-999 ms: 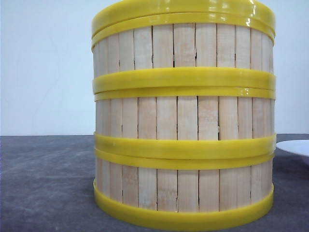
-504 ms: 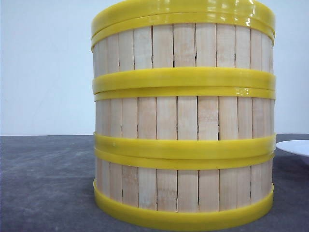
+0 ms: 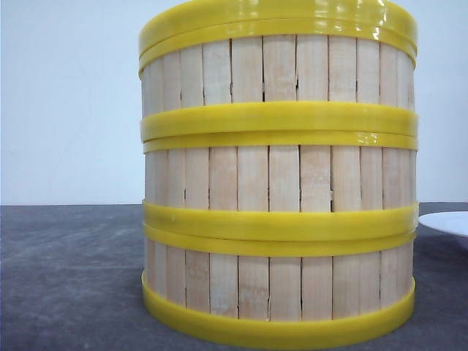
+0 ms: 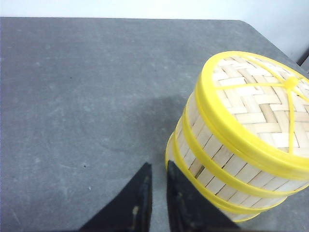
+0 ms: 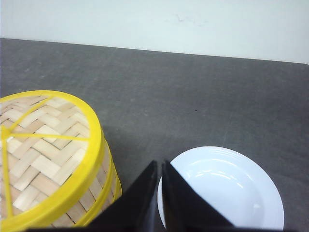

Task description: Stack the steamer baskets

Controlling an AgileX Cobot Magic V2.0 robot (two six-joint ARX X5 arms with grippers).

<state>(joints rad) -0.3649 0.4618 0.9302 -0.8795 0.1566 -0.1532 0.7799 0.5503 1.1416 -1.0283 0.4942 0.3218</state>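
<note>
Both arms hang above the table looking down, neither touching anything. The left gripper has its black fingers nearly together, just a thin sliver of grey showing between them, and it holds nothing. It sits just beside the base of the stack, over bare tabletop. The right gripper is the same deal: fingers pinched to a hairline gap, empty, hovering between the stack and the round white plate.

The three round steamer baskets with pale vertical wooden slats and thick yellow rim bands are stacked one on top of the other, walls lined up pretty straight in the front view. On top sits the flat woven bamboo lid with a yellow rim and yellow cross straps. The whole tower stands upright on the dark grey table.

Room-wise: lots of open grey surface on the left arm's side of the stack, running out to the table's far edge and a rounded corner by the white wall. On the right arm's side the plate sits near the stack but apart from it, with a strip of table between.
</note>
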